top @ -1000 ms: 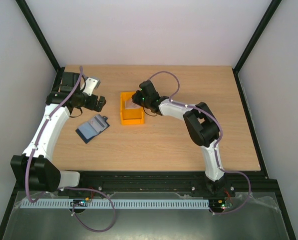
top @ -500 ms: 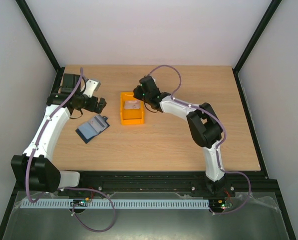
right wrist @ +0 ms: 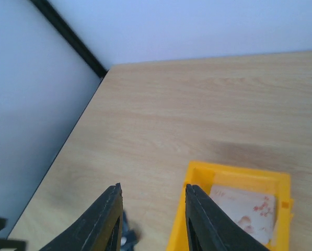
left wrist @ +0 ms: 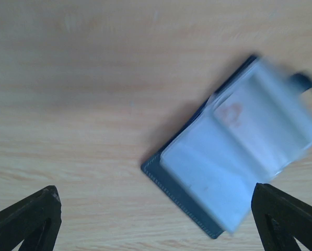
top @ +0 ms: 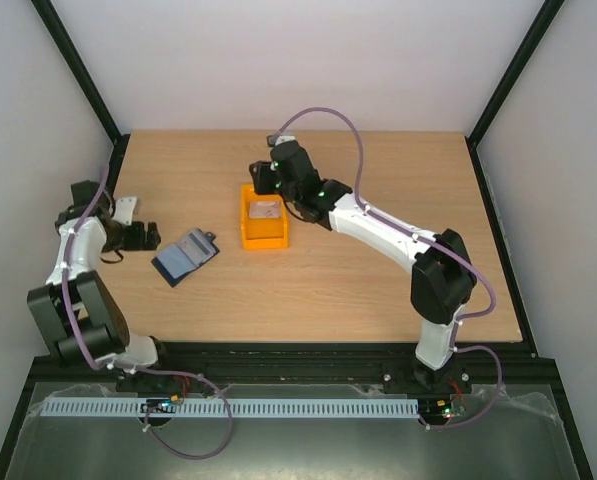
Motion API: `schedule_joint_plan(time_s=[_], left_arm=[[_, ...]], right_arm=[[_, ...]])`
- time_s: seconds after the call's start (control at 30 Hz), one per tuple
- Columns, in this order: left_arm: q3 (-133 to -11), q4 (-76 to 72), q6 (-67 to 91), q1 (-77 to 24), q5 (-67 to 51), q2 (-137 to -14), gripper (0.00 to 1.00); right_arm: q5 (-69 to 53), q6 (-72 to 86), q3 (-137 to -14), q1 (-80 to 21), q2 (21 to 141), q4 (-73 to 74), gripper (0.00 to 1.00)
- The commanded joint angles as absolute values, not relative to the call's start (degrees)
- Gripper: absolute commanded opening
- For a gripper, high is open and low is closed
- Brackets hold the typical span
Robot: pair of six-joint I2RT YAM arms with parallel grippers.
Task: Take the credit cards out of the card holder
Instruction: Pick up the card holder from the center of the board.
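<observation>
The card holder (top: 186, 256) lies open on the table, dark navy outside and grey-blue inside. In the left wrist view the holder (left wrist: 187, 193) fills the right half, with a card with a red spot (left wrist: 231, 112) under its clear pocket. My left gripper (top: 143, 236) is open and empty, just left of the holder; it also shows in the left wrist view (left wrist: 156, 219). A pale card with red marks (top: 266, 211) lies in the orange bin (top: 263, 240). My right gripper (top: 263, 178) hovers open and empty over the bin's far left corner, as the right wrist view (right wrist: 153, 186) shows.
In the right wrist view the orange bin (right wrist: 234, 175) sits low right with the card (right wrist: 244, 209) inside. A black frame post (right wrist: 72, 39) and pale walls close the table's far left corner.
My left arm has drawn back to the left and toward the near side, ending beside the holder. My right gripper has risen out of the bin and shifted left, toward the back.
</observation>
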State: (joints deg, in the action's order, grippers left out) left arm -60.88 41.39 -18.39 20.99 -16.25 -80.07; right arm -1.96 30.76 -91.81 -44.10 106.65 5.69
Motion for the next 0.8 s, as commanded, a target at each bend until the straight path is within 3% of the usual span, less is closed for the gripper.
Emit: schedule_joint_plan(time_s=[0.0,0.2,0.33,0.57,0.77], left_arm=[[-55.2,40.3,-22.2,22.8,-14.5,-85.5,0.99],[-55.0,39.8,-22.1,23.2,-20.4,-92.8,0.99],[-55.3,40.2,-22.1,23.8,-24.3,-94.4,0.99],[-55.9,39.9,-22.4,24.6,-27.2,-95.7,0.99],[-57.5,39.3,-20.8,25.5,-32.2,-98.9,0.99]], right_arm=[[-2.5,27.1,-89.0,-48.2,105.6,10.4,0.33],[-8.6,31.0,-90.4,-53.9,110.9,9.9,0.33],[-11.2,35.8,-99.2,-57.5,119.7,11.2,0.33],[-8.5,42.4,-119.5,-59.6,136.6,19.9,0.42],[-6.6,51.8,-120.8,-59.6,141.7,15.8,0.45]])
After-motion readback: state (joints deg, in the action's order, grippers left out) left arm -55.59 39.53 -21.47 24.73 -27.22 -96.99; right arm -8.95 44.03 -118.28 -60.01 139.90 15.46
